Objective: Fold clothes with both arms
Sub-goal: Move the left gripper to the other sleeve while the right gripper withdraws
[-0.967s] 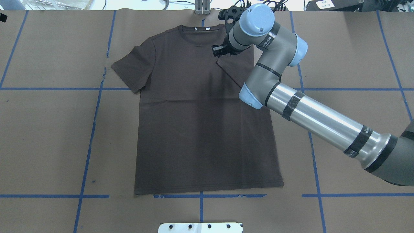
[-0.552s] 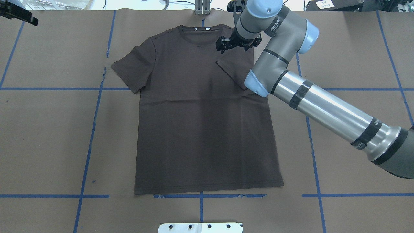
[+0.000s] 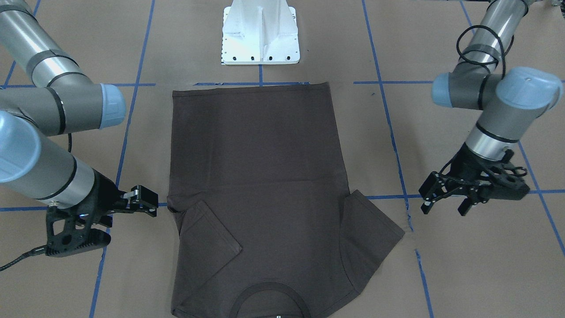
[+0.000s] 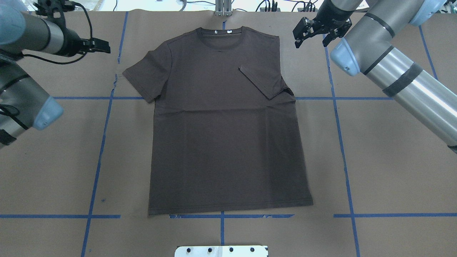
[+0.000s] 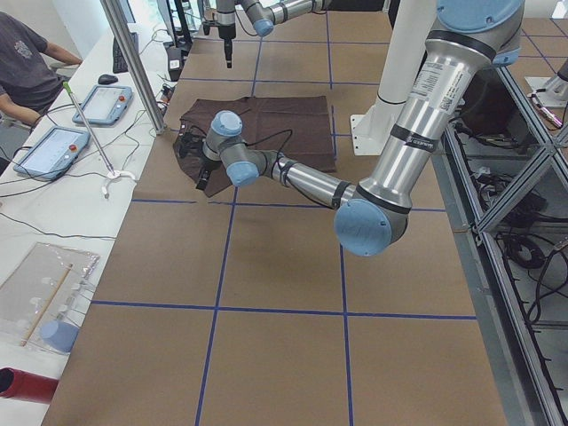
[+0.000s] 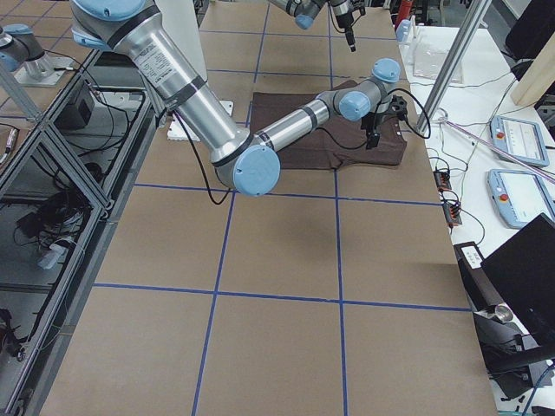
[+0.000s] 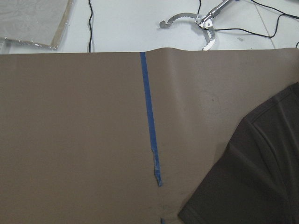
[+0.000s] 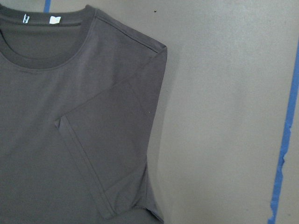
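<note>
The dark brown T-shirt (image 4: 225, 135) lies flat on the table, collar (image 4: 221, 35) at the far edge. Its sleeve on my right side (image 4: 262, 82) is folded in over the chest; the other sleeve (image 4: 146, 76) lies spread out. My right gripper (image 4: 314, 34) is open and empty, above the table just right of the shirt's shoulder. My left gripper (image 4: 103, 46) is open and empty, left of the spread sleeve. In the front-facing view the left gripper (image 3: 442, 206) and the right gripper (image 3: 149, 204) flank the shirt (image 3: 256, 154). The wrist views show the spread sleeve (image 7: 252, 182) and the folded sleeve (image 8: 112, 140).
The white pedestal base (image 4: 221, 251) stands at the near table edge, close to the shirt's hem. Blue tape lines (image 4: 100, 142) cross the brown table cover. A metal post (image 5: 133, 62) and operator desks with tablets (image 5: 98, 102) lie beyond the far edge.
My right gripper has left the folded sleeve and moved right, past the shirt's shoulder. My left arm has come in from the left to beside the spread sleeve.
</note>
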Controlling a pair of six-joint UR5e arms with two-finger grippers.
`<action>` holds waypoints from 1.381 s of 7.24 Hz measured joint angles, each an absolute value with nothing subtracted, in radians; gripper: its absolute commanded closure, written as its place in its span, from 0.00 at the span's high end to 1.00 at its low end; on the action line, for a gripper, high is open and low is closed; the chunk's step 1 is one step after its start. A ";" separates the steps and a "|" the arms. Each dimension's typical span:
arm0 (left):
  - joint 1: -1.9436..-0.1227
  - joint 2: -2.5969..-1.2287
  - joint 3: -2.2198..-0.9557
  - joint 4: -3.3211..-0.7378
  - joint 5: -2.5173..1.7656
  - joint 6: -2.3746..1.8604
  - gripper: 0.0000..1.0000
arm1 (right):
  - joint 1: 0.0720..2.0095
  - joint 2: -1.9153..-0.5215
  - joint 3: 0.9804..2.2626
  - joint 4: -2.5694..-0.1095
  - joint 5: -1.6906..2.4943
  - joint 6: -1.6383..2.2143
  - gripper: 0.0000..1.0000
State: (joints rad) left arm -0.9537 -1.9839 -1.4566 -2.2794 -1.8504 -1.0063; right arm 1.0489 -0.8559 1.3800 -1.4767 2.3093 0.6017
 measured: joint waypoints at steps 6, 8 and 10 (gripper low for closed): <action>-0.805 -2.094 -1.208 -2.403 -1.634 -1.151 0.98 | 1.057 -0.909 1.465 -1.523 2.321 0.549 1.00; -0.800 -2.110 -1.171 -2.404 -1.630 -1.150 0.96 | 1.051 -0.903 1.462 -1.522 2.320 0.556 1.00; -0.796 -2.114 -1.150 -2.406 -1.618 -1.147 0.89 | 1.047 -0.897 1.460 -1.523 2.319 0.567 1.00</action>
State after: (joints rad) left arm -0.7961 -2.1138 -1.1499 -2.4064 -1.6177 -1.1471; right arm 1.0471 -0.8970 1.4597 -1.5227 2.3194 0.5670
